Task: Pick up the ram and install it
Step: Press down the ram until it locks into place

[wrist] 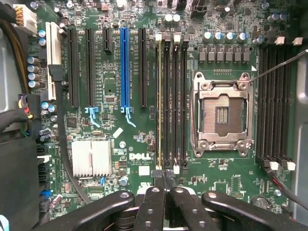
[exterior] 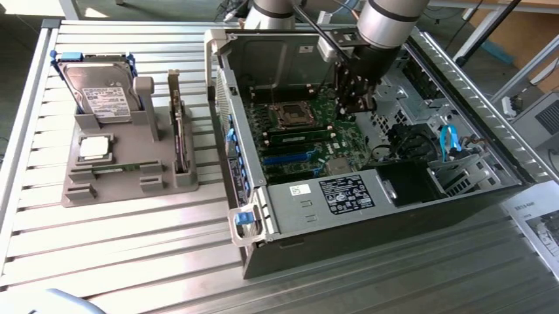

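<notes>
end effector (wrist: 163, 173) shut, gripping nothing | tips just above ram (wrist: 159, 103), apparently seated in motherboard (wrist: 113, 72) slot | exterior view: parts stand (exterior: 122, 180) at 9 o'clock of case (exterior: 349, 226)

Pincer (wrist: 163, 174) cut off at base; label (exterior: 347, 194) print unreadable.

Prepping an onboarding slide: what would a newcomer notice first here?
First comes the open computer case lying on the slatted table, with the robot arm extending into it. In the wrist view, the eye goes to the empty CPU socket on the Dell motherboard. Next is the ram standing in a memory slot near it, the shut pincer at one end.
</notes>
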Robot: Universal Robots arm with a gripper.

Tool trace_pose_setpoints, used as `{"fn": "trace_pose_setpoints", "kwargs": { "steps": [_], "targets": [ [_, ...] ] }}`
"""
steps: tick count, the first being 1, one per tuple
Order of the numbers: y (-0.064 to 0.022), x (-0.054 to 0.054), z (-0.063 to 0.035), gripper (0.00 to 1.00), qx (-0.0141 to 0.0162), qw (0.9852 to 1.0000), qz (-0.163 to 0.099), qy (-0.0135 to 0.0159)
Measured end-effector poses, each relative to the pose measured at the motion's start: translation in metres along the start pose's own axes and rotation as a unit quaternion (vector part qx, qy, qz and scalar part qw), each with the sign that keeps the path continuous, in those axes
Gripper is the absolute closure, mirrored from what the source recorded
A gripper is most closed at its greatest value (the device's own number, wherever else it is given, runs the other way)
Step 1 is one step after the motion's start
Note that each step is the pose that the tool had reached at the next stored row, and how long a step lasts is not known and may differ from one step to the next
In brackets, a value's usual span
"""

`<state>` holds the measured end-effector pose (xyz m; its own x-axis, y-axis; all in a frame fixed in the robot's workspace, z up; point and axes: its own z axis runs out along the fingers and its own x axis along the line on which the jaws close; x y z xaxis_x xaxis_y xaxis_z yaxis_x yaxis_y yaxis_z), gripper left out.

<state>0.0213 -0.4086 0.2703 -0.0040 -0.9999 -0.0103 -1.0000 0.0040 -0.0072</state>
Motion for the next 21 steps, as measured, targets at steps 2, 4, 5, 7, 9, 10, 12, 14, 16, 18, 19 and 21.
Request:
{"fn": "trace_pose_setpoints", "kwargs": {
  "steps": [2,4,5,7,9,10,12,14,16,18,19,21],
  "targets": [
    [0.0,0.0,0.003,0.9,0.0,1.0,0.0,0.0],
    [0.0,0.0,0.0056,0.9,0.0,1.0,0.0,0.0],
    [0.0,0.0,0.0069,0.9,0.0,1.0,0.0,0.0],
    [0.0001,0.0,0.0091,0.9,0.0,1.0,0.0,0.0],
    [0.0001,0.0,0.0113,0.9,0.0,1.0,0.0,0.0],
    [0.0001,0.0,0.0126,0.9,0.0,1.0,0.0,0.0],
    [0.0001,0.0,0.0155,0.9,0.0,1.0,0.0,0.0],
    [0.0001,0.0,0.0177,0.9,0.0,1.0,0.0,0.0],
    [0.0001,0.0,0.0199,0.9,0.0,1.0,0.0,0.0],
    [0.0002,0.0,0.0213,0.9,0.0,1.0,0.0,0.0],
    [0.0002,0.0,0.0213,0.9,0.0,1.0,0.0,0.0001],
    [0.0002,0.0,0.0213,0.9,0.0,1.0,0.0,0.0001]
  ]
}}
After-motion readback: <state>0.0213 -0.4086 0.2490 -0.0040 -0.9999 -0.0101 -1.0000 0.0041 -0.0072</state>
